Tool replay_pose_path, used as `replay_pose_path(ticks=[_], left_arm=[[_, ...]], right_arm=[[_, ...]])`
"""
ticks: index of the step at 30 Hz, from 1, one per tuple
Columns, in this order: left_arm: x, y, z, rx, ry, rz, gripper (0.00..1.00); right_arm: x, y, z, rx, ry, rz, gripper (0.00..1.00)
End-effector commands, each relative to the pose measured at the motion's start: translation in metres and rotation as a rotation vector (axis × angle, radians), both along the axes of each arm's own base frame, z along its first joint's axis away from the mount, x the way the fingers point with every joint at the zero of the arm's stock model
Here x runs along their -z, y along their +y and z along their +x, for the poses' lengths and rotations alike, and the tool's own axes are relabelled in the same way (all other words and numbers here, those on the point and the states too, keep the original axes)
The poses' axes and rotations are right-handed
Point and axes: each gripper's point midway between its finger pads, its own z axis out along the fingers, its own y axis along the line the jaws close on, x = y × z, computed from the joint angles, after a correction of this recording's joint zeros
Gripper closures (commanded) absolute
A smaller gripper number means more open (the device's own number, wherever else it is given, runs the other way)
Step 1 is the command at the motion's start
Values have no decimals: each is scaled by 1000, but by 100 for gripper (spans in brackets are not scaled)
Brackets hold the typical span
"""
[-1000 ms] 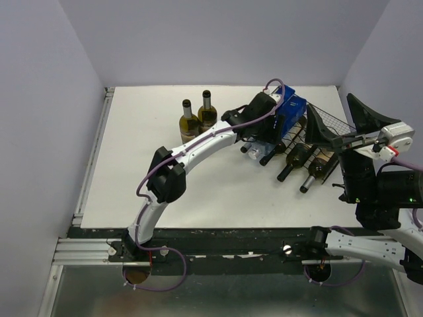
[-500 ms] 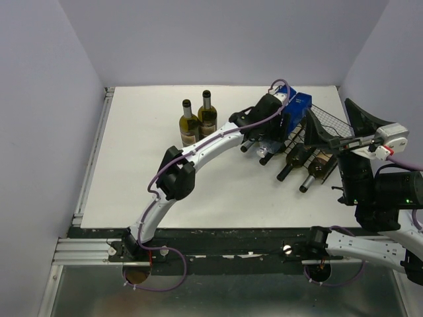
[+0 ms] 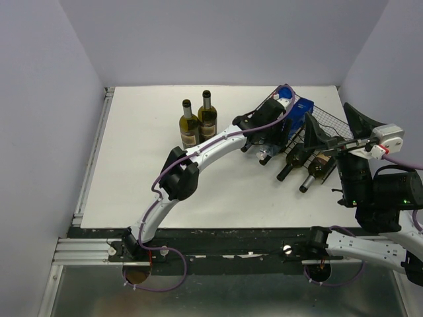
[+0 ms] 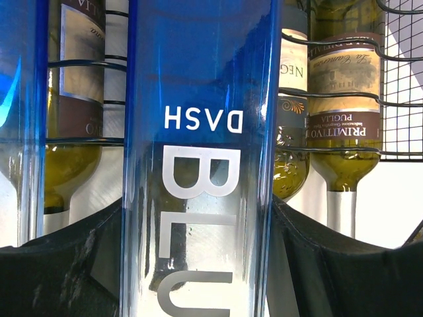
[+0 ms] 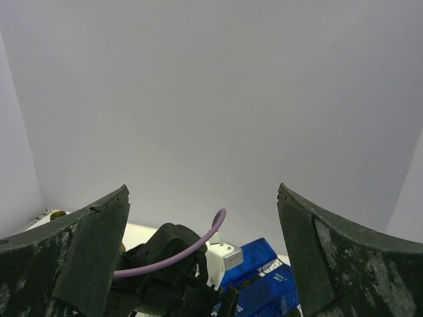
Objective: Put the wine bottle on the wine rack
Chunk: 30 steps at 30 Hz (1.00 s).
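The wine bottle [image 4: 198, 132] is blue glass with white letters. My left gripper [image 4: 198, 224] is shut on it, a black finger [image 4: 66, 264] on each side of its body. In the top view the bottle [image 3: 299, 111] lies over the left part of the black wire wine rack [image 3: 328, 121], whose wires [image 4: 400, 79] run right behind it in the left wrist view. The left gripper [image 3: 277, 125] is largely hidden under its wrist there. My right gripper [image 3: 337, 125] hangs open and empty above the rack's right side; from its own camera the blue bottle [image 5: 264, 277] shows below its fingertips [image 5: 92, 251].
Several dark bottles lie in the rack, necks toward the front, among them one [image 3: 294, 157] and another [image 3: 318, 168]; their labels [image 4: 347, 92] show behind the blue bottle. Two green bottles [image 3: 190, 125] [image 3: 208, 113] stand upright at the table's back middle. White walls close in on three sides.
My left arm has moved slightly right and down, lowering the blue bottle over the rack. The right gripper has drifted slightly left and down, still open.
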Motion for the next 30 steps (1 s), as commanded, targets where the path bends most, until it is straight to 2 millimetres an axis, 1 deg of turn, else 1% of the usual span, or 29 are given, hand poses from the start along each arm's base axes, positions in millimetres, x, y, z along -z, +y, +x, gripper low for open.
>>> replay_pose_path(ticks=[1,2,3,5,9,16,19,24,30], left_arm=[[-75,-12,28,-34,-192,-150,79],[-76,-12,28,-35,-196,-151,74],[-75,-12,28,-33,-196,-147,71],[-74,-10,33,-56,-208,-136,68],[-74,-11,33,-60,-202,-145,61],[-73,-13,31,-43,-205,-151,43],[-75,-12,31,-35,-224,-154,33],[-79,-14,32,-30,-241,-162,25],[-77,-18,28,-4,-229,-171,21]], right_arm=[[8,-1,3,16,29,0,1],[8,1,3,16,30,-5,1],[8,0,3,16,29,-2,1],[9,2,4,18,30,-6,1],[9,2,4,20,31,-5,1],[11,4,6,25,30,-14,0],[11,5,6,28,31,-17,0],[11,4,7,34,31,-19,0],[11,3,6,35,31,-15,0]])
